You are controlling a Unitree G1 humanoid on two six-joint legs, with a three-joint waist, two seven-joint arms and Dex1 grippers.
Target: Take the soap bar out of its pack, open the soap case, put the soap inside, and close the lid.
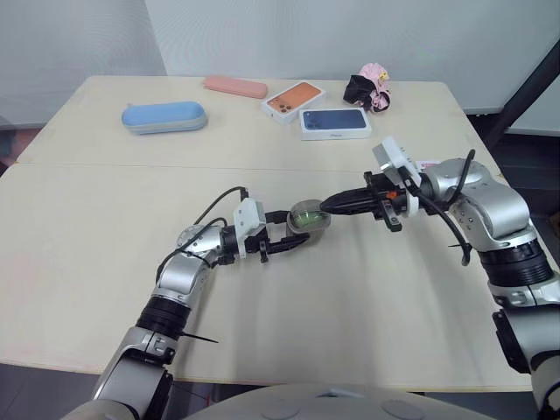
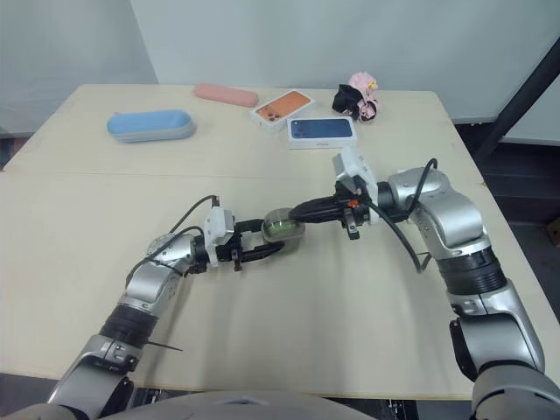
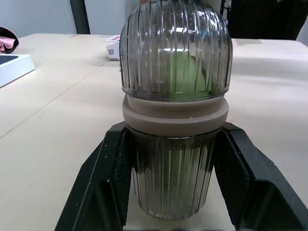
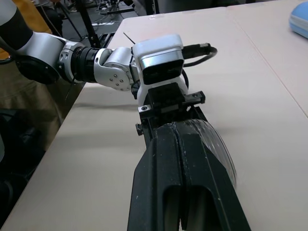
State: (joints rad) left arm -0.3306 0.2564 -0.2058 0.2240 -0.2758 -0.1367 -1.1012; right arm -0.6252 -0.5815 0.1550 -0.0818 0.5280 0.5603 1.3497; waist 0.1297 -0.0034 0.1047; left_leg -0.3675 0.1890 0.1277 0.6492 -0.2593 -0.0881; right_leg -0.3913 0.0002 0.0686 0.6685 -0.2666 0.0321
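Note:
The soap case (image 1: pixel 309 217) is a ribbed clear box with a tan band around its middle, and it is held above mid-table with its lid to the right. A green soap bar (image 3: pixel 185 74) shows through the lid. My left gripper (image 1: pixel 302 229) is shut on the case, and its black fingers (image 3: pixel 108 178) clamp the lower half from both sides. From the right, my right gripper (image 1: pixel 325 208) is shut, fingers pressed together, with its tips resting on the case's lid (image 4: pixel 211 144). The right wrist view shows the left gripper (image 4: pixel 166 103) just beyond the case.
At the back of the table lie a blue oblong case (image 1: pixel 164 116), a pink case (image 1: pixel 235 86), an orange phone box (image 1: pixel 293 101), a blue phone box (image 1: pixel 335 122) and a pink-and-black bundle (image 1: pixel 369 87). A small white box (image 3: pixel 113 48) sits behind my right arm.

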